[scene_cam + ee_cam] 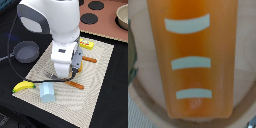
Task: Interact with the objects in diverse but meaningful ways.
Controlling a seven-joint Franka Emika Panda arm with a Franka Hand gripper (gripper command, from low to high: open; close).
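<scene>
The orange-brown bread loaf (193, 55), with three pale stripes, fills the wrist view and lies on a round tan surface (148, 107). In the exterior view my gripper (58, 75) hangs low over the middle of the mat. The white hand hides its fingers and the loaf. The yellow banana (22, 86) and the light blue cup (47, 92) lie just to the exterior view's left of it. The yellow packet (86, 44) lies behind it. The dark grey pot (26, 51) sits off the mat at the exterior view's left.
A beige ribbed mat (100, 85) covers the dark table. Two thin orange-brown pieces (89, 59) (76, 85) stick out beside the hand. A toy stove top with black burners (91, 19) and a tan bowl (122, 17) stand at the back.
</scene>
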